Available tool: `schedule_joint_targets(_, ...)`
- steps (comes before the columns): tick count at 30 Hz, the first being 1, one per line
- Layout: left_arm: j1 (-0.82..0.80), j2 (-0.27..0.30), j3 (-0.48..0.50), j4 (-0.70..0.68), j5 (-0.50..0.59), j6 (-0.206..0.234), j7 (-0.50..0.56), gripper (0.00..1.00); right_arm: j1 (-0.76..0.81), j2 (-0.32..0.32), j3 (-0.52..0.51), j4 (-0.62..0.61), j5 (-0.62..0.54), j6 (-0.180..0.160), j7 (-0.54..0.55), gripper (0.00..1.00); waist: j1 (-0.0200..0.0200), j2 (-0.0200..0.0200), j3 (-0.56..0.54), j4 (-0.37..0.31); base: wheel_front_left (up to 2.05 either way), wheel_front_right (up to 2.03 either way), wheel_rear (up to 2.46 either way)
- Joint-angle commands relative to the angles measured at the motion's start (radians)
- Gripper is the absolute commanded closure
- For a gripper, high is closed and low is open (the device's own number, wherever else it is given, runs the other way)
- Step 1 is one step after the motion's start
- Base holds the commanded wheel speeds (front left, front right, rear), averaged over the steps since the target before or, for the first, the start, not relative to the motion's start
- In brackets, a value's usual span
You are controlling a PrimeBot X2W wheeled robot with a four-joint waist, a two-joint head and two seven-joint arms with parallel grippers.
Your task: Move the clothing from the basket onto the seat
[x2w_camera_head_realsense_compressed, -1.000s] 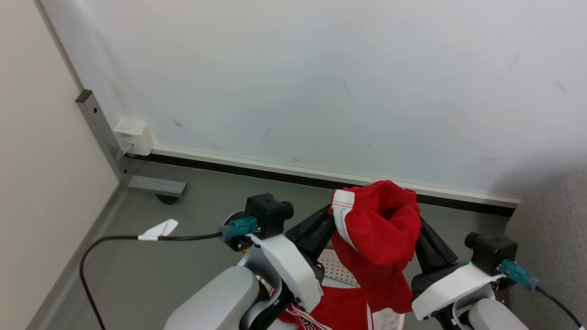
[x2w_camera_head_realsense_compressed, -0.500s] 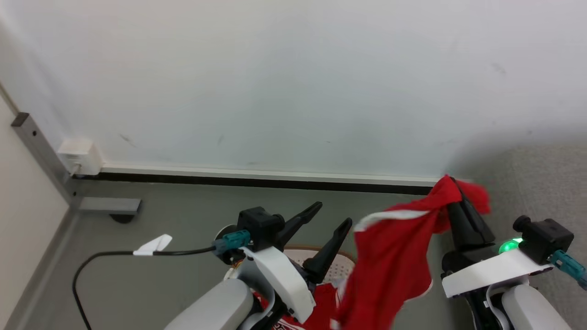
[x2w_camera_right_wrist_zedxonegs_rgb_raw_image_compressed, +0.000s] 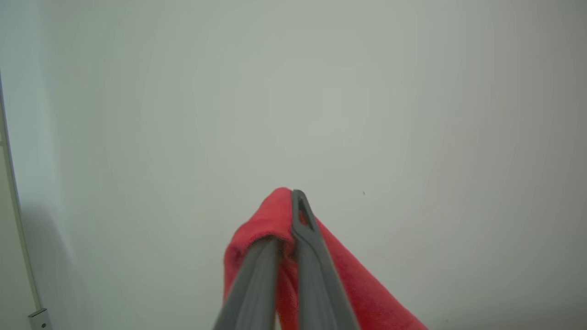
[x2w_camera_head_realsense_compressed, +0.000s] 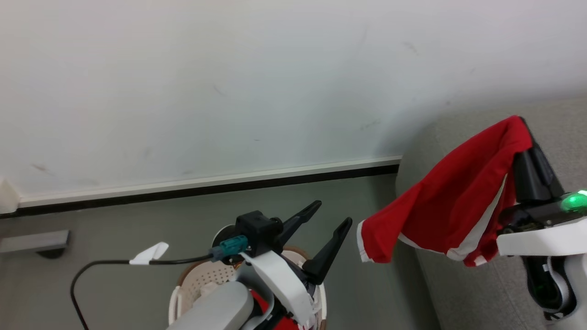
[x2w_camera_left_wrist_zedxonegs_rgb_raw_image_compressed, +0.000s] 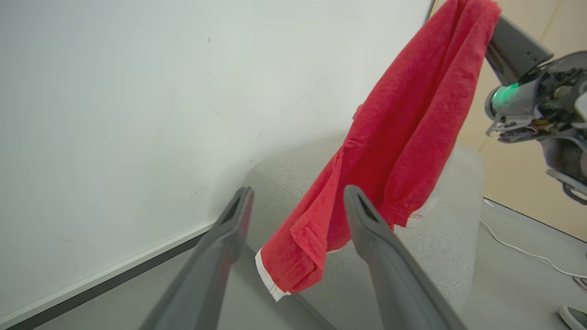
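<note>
Swung rightward, clothing [x2w_camera_head_realsense_compressed: 440, 215] hangs from right fingers [x2w_camera_head_realsense_compressed: 533, 176] over seat [x2w_camera_head_realsense_compressed: 463, 288] edge, near wall [x2w_camera_head_realsense_compressed: 229, 91].

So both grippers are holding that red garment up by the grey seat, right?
Not both. Only the right gripper is shut on the red garment, as the right wrist view shows; the left gripper stands open and empty. The garment does hang by the grey seat.

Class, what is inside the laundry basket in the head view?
A patch of red clothing shows inside the basket; the left forearm covers most of the interior, so anything else there is hidden.
</note>
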Motion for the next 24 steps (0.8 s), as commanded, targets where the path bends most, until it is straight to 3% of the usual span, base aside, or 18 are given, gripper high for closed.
schedule_joint_targets(1, 0.006, 0.009, 0.000, -0.003, 0.004, 0.004, -0.004, 0.00, -0.010, -0.012, -0.012, -0.015, -0.009, -0.002, 0.001, 1.00, 0.0000, -0.0001, 0.009, -0.045, 0.00, 0.00, 0.00)
schedule_joint_targets(10, -0.010, 0.020, -0.012, -0.014, 0.042, -0.003, -0.033, 0.00, 0.048, -0.027, -0.096, -0.112, 0.021, -0.002, 0.001, 1.00, 0.0000, -0.0001, 0.024, -0.159, 0.00, 0.00, 0.00)
schedule_joint_targets(24, -0.019, 0.024, -0.021, -0.007, 0.081, -0.008, -0.055, 0.00, 0.034, -0.020, -0.094, -0.158, 0.025, -0.002, 0.001, 1.00, 0.0000, -0.0001, 0.059, -0.287, 0.00, 0.00, 0.00)
